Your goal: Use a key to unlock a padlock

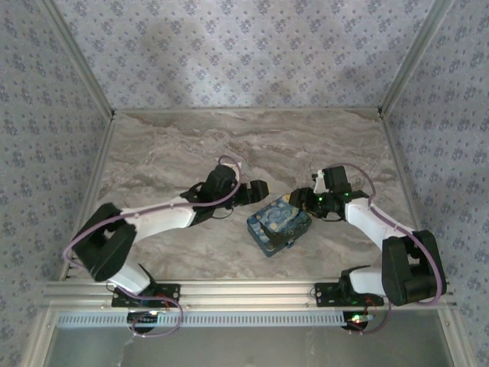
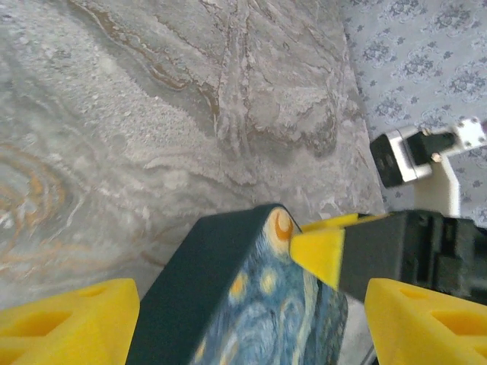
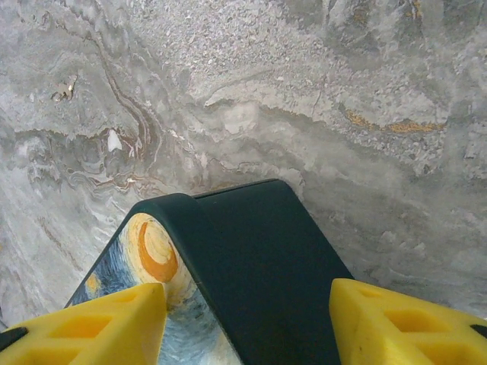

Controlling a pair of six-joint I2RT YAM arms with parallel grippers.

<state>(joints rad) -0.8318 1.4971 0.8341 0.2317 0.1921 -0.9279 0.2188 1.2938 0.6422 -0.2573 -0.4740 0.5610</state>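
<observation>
Near the front of the veined grey marble-look table (image 1: 191, 145) lies a rectangular box (image 1: 276, 222) with rounded corners, a swirling blue-and-yellow painted lid and smooth dark teal sides. A tiny dark lump at its near right edge could be the padlock (image 1: 292, 245), too small to be sure. The left tool (image 1: 260, 193) holds its blocky yellow fingers (image 2: 68, 319) spread wide in the air, clear of the box. The right tool (image 1: 303, 200) is spread astride a rounded corner, one wedge tip over the lid.
</observation>
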